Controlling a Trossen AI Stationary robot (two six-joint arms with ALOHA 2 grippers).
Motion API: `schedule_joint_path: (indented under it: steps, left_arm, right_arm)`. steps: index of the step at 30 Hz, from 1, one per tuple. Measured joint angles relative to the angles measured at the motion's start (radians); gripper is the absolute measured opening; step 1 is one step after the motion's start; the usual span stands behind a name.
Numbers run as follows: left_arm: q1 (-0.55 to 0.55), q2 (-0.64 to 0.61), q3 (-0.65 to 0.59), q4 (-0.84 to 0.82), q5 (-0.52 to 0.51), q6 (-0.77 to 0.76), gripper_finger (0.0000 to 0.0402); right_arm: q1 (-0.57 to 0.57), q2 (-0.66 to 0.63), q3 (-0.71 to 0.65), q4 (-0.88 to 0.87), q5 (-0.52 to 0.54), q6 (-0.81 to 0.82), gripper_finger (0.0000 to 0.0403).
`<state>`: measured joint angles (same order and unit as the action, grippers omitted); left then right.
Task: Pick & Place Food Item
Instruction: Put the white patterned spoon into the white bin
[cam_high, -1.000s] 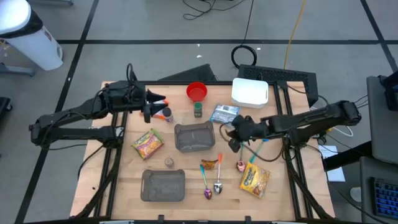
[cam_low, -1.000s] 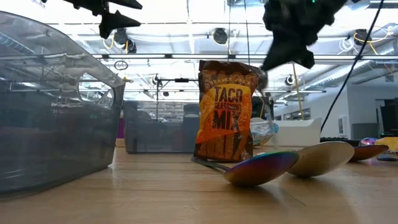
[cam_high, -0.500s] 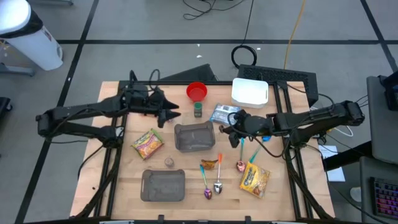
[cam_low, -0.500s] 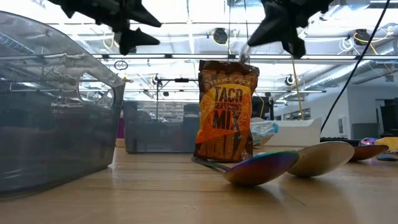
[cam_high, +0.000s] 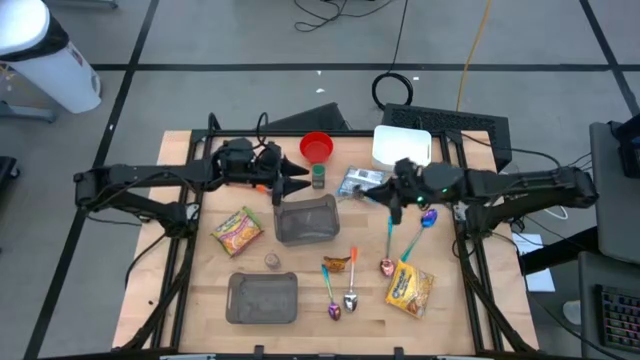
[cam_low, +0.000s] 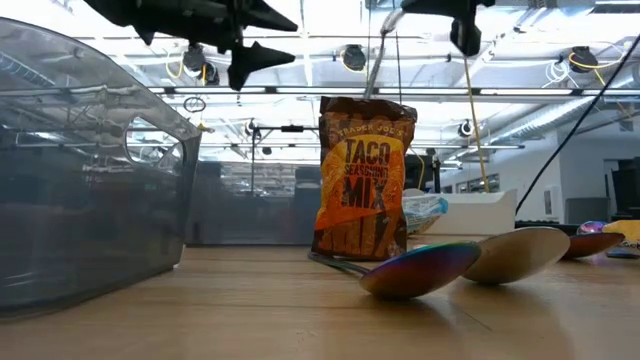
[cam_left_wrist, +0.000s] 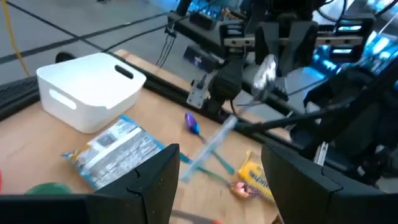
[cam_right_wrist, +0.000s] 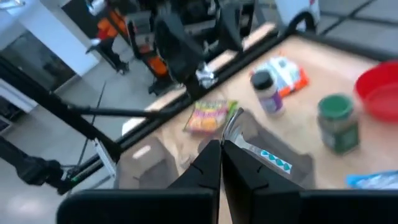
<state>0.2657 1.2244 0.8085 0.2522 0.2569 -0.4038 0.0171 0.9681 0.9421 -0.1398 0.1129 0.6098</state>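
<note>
1. The wooden table (cam_high: 190, 290) carried two grey containers – one at the centre (cam_high: 307, 222), one at the near edge (cam_high: 262, 298).
2. The left gripper (cam_high: 299, 181) hung above the far left corner of the centre container, its jaws spread wide with nothing between them.
3. The right gripper (cam_high: 396, 203) hung right of that container, its jaws closed tight on a teal-handled spoon (cam_high: 389, 232), which was lifted off the table and slanted downward.
4. The food packets all lay on the table, none held: a green-and-yellow packet (cam_high: 238, 230) left of the centre container, a yellow packet (cam_high: 410, 288) at the near right, and a blue-and-silver packet (cam_high: 358, 182) on the far side, just beside the right gripper.
5. A taco seasoning packet (cam_low: 362, 180) stood upright – behind the loose spoons (cam_low: 420, 270) in the low view.
</note>
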Motion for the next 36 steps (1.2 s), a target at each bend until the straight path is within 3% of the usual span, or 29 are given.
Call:
schedule_joint_path:
  steps: [4, 9, 18, 25, 36]
  left_arm:
    - [0.000, 0.031, 0.000, 0.105, 0.000, -0.042, 0.0237]
    - [0.001, 0.074, 0.008, 0.184, 0.005, -0.097, 0.0237]
    - [0.002, 0.187, 0.242, -0.037, 0.162, -0.025, 0.0237]
    - [0.003, 0.242, 0.385, -0.193, 0.261, 0.066, 0.0237]
    - [0.001, 0.243, 0.394, -0.228, 0.319, 0.062, 0.0237]
  right_arm:
    - [-0.046, -0.060, 0.000, 0.003, -0.045, -0.012, 0.0000]
    - [-0.107, -0.069, 0.000, 0.069, -0.197, -0.001, 0.0000]
    - [-0.162, 0.046, 0.000, 0.276, -0.398, 0.017, 0.0000]
    - [-0.167, 0.088, 0.000, 0.397, -0.433, 0.005, 0.0000]
    - [-0.204, 0.085, 0.000, 0.467, -0.434, -0.002, 0.0000]
